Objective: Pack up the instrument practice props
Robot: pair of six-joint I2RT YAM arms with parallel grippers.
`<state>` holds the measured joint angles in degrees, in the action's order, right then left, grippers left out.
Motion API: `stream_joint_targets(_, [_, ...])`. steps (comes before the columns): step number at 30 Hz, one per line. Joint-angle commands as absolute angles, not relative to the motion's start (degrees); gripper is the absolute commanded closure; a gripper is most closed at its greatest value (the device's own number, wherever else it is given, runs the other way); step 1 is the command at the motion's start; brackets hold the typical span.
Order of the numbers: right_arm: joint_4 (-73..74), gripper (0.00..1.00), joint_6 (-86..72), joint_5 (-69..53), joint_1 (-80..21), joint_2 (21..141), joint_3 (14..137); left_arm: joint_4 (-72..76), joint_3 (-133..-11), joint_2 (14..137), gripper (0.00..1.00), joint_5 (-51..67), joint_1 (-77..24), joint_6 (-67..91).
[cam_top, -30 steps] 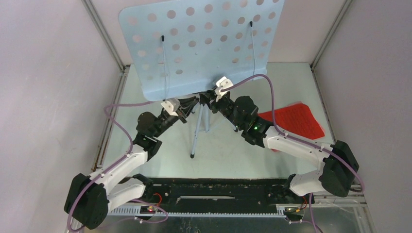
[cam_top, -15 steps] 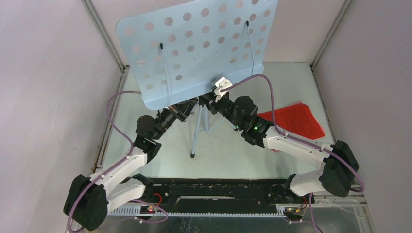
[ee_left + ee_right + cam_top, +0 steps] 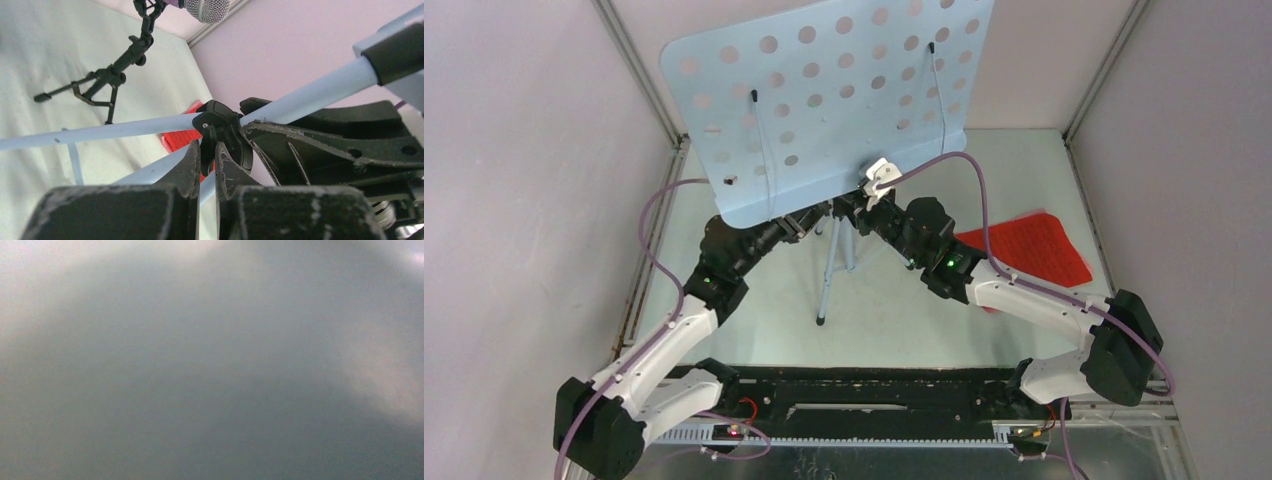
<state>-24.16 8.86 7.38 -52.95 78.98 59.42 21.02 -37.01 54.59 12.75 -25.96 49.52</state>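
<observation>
From above, the pale blue perforated music desk (image 3: 824, 100) stands tilted on top of the blue-grey tripod (image 3: 829, 275), whose legs rest on the bench (image 3: 904, 320). Both tools sit right under the desk's lower edge, at the head of the tripod. The left tool (image 3: 816, 217) comes in from the left and the right tool (image 3: 852, 210) from the right, almost meeting. The desk's edge hides their tips here. The left arm (image 3: 679, 325) stretches long from its base, slanting up and to the right. The right arm (image 3: 1024, 300) is folded at the elbow, with its forearm running up and to the left. A red cloth lies flat on the bench, right of the tripod and partly under the right arm.

From the left wrist, the left tool's two fingers (image 3: 192, 165) stand nearly together, pinched on a thin tab of the black collar (image 3: 222, 127) that rings the tripod's pale tube. Just right of the collar, the right tool's dark fingers lie along the same tube. I cannot tell whether they squeeze it. Farther back a black mic mount (image 3: 110, 75) stands on the bench, carrying a microphone (image 3: 207, 7) with a mesh head at the frame's top edge.

The right wrist view is only a grey blur.
</observation>
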Motion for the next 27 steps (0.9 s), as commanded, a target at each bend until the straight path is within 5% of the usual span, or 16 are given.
stream_joint_targets(1, [-14.1,1.0,11.4,1.1,-55.8,80.2,59.1,13.0,-41.2,53.3,1.0,14.2,-24.6,60.2])
stream_joint_targets(10, [-13.5,1.0,11.4,1.8,-55.9,79.9,59.1,13.5,-42.1,55.7,0.79,24.9,-18.1,72.6])
stream_joint_targets(17, [-14.0,1.0,10.6,2.7,-55.9,80.1,59.1,13.4,-44.0,54.8,0.41,27.3,-15.5,68.1])
stream_joint_targets(24, [-14.3,1.0,8.4,5.1,-55.9,80.4,59.0,11.4,-43.7,50.0,0.24,25.4,-14.3,57.7])
stream_joint_targets(27, [-14.5,1.0,5.9,7.0,-55.9,80.3,59.0,16.0,-38.9,45.5,0.08,24.4,-15.4,51.4])
